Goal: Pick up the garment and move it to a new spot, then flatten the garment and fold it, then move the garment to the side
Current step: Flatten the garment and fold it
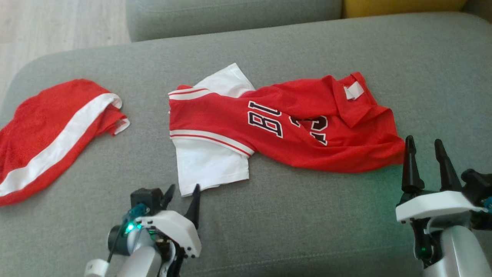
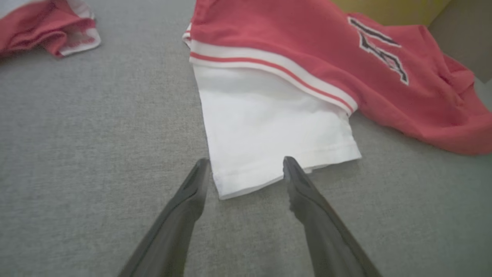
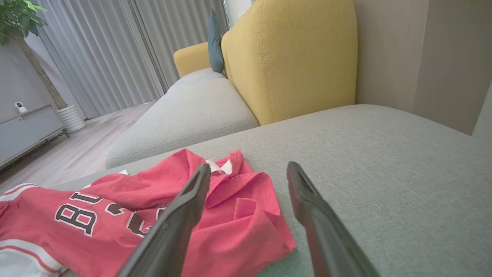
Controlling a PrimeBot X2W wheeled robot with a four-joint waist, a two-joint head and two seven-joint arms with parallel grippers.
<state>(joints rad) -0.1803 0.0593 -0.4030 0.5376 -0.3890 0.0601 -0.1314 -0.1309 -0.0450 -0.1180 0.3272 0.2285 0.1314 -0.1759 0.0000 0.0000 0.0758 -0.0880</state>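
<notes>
The garment (image 1: 276,127), a red jersey with a white flap (image 2: 269,127) showing under its striped band, lies rumpled on the grey sofa cushion (image 1: 307,215). Its long axis runs across the robot's front, with the white flap at the left end and the bottom hem at the right. The left fingers (image 1: 195,204) stand apart, their tips either side of the flap's near hem; I cannot tell if they touch it. The right fingers (image 1: 410,165) are also spread and hold nothing, just beside the hem end's near edge, with the cloth lying to their left. Each arm looks nearest its own end, the left the better placed to pinch. Red shorts (image 1: 57,134) lie well apart at the far left.
</notes>
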